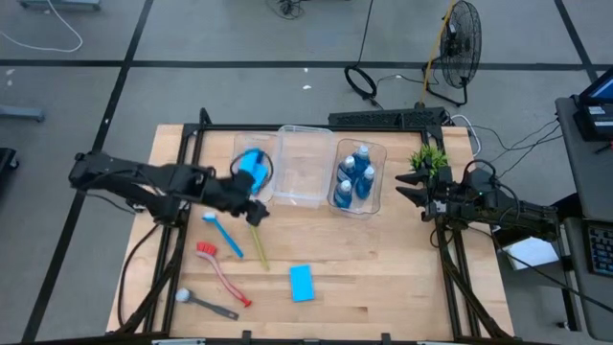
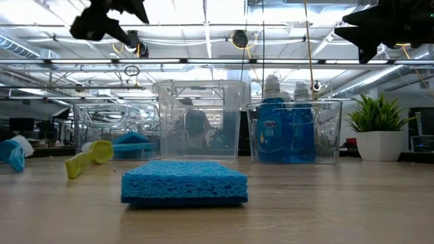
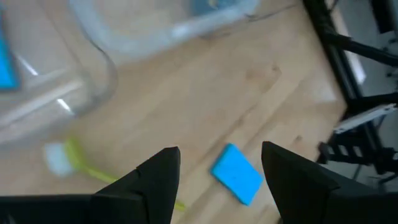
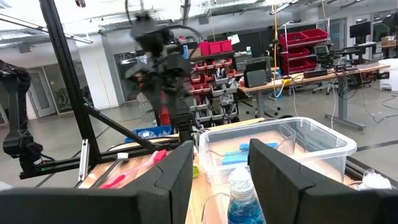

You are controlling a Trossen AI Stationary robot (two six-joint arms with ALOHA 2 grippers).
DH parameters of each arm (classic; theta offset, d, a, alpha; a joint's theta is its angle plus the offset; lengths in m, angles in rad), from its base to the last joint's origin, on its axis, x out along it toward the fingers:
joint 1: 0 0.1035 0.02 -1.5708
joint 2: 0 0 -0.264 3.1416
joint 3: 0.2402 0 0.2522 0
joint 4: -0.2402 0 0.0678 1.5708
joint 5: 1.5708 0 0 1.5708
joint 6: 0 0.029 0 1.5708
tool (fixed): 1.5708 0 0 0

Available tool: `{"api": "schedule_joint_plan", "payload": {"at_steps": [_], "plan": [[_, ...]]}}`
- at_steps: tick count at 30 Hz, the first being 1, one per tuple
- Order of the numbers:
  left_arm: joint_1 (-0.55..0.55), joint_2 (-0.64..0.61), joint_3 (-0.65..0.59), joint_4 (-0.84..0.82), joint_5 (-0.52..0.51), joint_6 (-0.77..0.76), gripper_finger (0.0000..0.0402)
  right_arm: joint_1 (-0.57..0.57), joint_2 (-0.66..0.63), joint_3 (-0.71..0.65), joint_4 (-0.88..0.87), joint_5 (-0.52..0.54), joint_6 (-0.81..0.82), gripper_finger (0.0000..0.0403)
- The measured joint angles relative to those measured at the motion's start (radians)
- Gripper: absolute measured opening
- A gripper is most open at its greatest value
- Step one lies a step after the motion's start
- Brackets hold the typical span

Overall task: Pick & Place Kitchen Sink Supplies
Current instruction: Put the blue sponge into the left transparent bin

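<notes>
Left end effector (image 1: 257, 213) hangs spread, empty, above the pale wooden counter (image 1: 383, 278); flat bright-blue rectangular sponge (image 1: 302, 283) at five o'clock; grey concrete floor (image 1: 239, 38) beyond.

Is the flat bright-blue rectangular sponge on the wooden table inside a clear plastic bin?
No, the flat bright-blue rectangular sponge lies on the bare wooden table, apart from the clear plastic bins.

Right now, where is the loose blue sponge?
In the high view the loose blue sponge lies flat near the table's front edge, about centre, right of the red brush and apart from it.
</notes>
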Motion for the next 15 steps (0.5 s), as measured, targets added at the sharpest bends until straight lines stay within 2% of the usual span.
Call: {"api": "schedule_joint_plan", "payload": {"at_steps": [4,7,12,15], "plan": [[-0.118,0.04,0.0,0.042,-0.079,-0.136,0.0227,0.0,0.0,0.0,-0.008,0.0,0.0,0.0141],[-0.184,0.079,0.0,0.074,-0.1,-0.207,0.0228,0.0,0.0,0.0,-0.008,0.0,0.0,0.0141],[-0.249,0.156,0.0,0.172,-0.109,-0.217,0.0228,0.0,0.0,0.0,-0.008,-0.001,-0.009,0.0141],[-0.263,0.208,0.0,0.294,-0.111,-0.192,0.0228,0.0,0.0,0.0,-0.007,-0.001,-0.019,0.0141]]}}
